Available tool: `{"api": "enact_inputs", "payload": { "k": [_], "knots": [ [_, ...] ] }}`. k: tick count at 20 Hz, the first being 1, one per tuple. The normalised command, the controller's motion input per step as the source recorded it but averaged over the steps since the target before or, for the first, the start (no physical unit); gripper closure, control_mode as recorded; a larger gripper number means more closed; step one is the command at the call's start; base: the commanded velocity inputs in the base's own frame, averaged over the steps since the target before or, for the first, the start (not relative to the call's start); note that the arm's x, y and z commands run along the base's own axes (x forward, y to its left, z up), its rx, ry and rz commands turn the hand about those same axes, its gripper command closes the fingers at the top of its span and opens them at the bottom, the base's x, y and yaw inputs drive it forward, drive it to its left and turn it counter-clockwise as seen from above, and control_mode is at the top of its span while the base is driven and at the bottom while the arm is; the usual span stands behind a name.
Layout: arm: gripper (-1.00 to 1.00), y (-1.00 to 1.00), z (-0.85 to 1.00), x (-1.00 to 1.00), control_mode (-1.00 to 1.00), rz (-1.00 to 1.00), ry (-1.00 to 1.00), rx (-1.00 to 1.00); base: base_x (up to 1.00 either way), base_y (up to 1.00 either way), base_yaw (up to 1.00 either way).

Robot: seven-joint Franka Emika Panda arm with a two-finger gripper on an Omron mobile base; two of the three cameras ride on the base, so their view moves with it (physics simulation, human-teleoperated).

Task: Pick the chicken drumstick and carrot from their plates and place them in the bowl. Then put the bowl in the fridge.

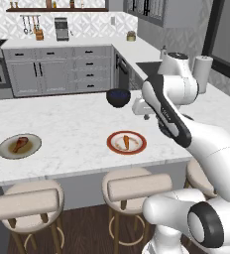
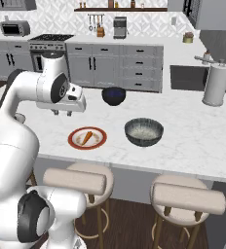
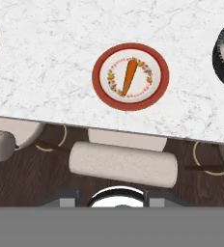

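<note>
The carrot (image 3: pixel 129 76) lies on the white plate with the red-orange rim (image 3: pixel 99 82), near the counter's front edge; the two appear again as carrot (image 2: pixel 86 137) and plate (image 1: pixel 113 144). Far to the left, the chicken drumstick (image 1: pixel 19 145) rests on the greenish-grey plate (image 1: pixel 35 147). The dark grey bowl (image 2: pixel 143 132) stands just right of the carrot plate. My gripper (image 2: pixel 62 114) hovers high over the counter, up and left of the carrot plate, pointing down, open with nothing in it. The fridge is out of view.
A small dark navy bowl (image 2: pixel 113 95) sits behind the plates. A paper towel roll (image 2: pixel 216 83) stands by the sink (image 2: pixel 188 78) at the right. Padded stools (image 3: pixel 123 164) line the counter's front edge.
</note>
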Motion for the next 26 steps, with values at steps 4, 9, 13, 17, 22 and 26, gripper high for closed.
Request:
{"api": "enact_inputs", "payload": {
  "k": [4,9,13,17,22,26],
  "knots": [
    [-1.00,0.00,-0.08,-0.45,-1.00,0.00,-0.01,0.03,0.00,0.00,0.00],
    [-1.00,0.00,-0.50,-0.47,-1.00,0.00,0.06,0.03,0.00,0.00,0.00],
    [-1.00,0.08,-0.61,0.23,-1.00,-0.05,0.21,-0.06,0.00,0.00,0.00],
    [-1.00,0.09,-0.53,0.75,-1.00,-0.10,0.30,-0.06,0.00,0.00,0.00],
    [-1.00,0.01,-0.31,0.96,-1.00,-0.05,0.15,0.00,0.00,0.00,0.00],
    [-1.00,0.01,-0.33,0.95,-1.00,-0.02,0.15,0.00,0.00,0.00,0.00]
  ]
}}
